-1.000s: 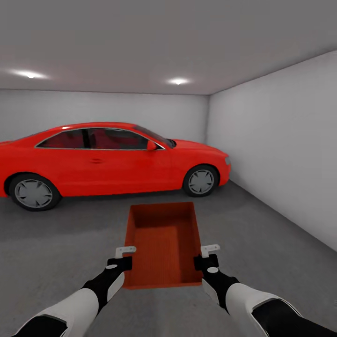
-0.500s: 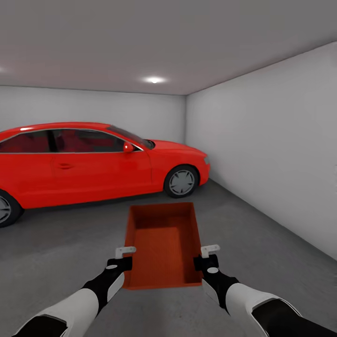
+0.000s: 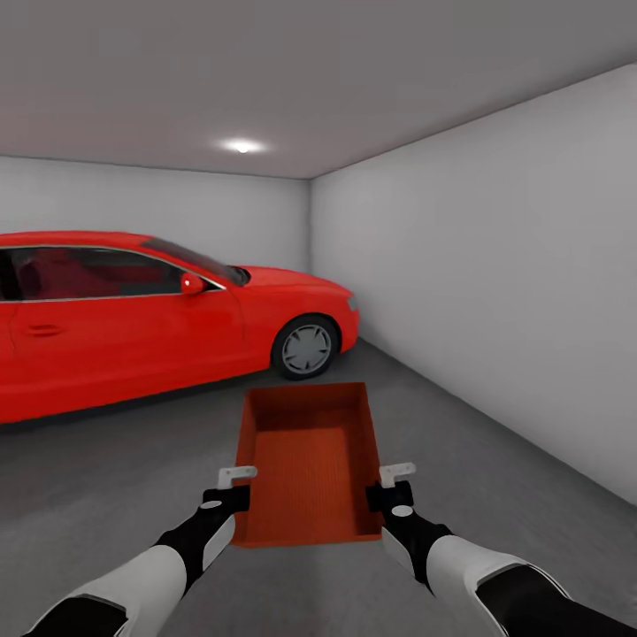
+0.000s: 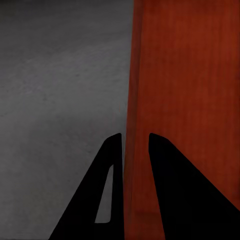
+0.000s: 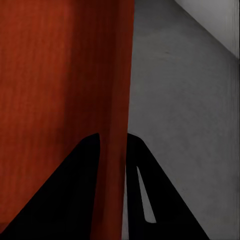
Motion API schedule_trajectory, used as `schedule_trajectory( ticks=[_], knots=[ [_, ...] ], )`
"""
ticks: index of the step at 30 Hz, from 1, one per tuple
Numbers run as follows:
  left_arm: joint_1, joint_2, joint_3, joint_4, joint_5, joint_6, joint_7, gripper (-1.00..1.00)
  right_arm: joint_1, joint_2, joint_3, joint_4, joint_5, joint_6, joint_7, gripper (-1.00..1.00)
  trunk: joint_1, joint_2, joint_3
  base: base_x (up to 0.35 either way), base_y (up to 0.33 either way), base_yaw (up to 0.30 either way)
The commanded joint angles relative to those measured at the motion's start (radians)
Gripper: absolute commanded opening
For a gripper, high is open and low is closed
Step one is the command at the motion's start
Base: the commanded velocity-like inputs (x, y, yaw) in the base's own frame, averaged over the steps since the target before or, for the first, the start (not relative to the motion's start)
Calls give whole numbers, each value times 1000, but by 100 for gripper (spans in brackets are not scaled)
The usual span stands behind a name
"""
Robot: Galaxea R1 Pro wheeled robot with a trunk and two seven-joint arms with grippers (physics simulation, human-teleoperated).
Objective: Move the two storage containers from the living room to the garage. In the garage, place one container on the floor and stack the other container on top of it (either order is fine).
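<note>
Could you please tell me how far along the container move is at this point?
Done: one container has reached the garage, beside a red car. In hand: the left pincer and right pincer each clamp a side wall, holding it above the floor. Left: setting it down, then stacking the second container.

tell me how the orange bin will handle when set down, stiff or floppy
Probably fairly stiff: the bin hangs level, held only by its two side walls. Likely light, being empty. Each hand, left hand and right hand, pinches one thin wall, so it may flex slightly.
</note>
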Motion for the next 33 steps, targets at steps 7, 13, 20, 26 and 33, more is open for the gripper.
schedule_trajectory(
  ticks=[7,13,20,26,33],
  knots=[
    [-1,29,34,-3,-11,-30,49,-100,-1,-15,-49,21,-22,-7,-5,-100,1,-1,-2,322,0,-285],
    [-1,29,34,-3,-11,-29,49,-100,-1,-16,-49,20,-23,-7,-5,-100,1,-1,-2,322,0,-285],
    [-1,29,34,-3,-12,-30,49,-100,-1,-16,-49,20,-23,-7,-5,-100,1,-1,-2,322,0,-285],
    [-1,29,34,-3,-12,-29,49,-100,-1,-16,-49,20,-22,-7,-5,-100,1,-1,-2,322,8,-285],
    [-1,29,34,-3,-12,-30,49,-100,-1,-16,-49,20,-21,-7,-5,-100,1,-1,-2,322,71,-285]
  ],
)
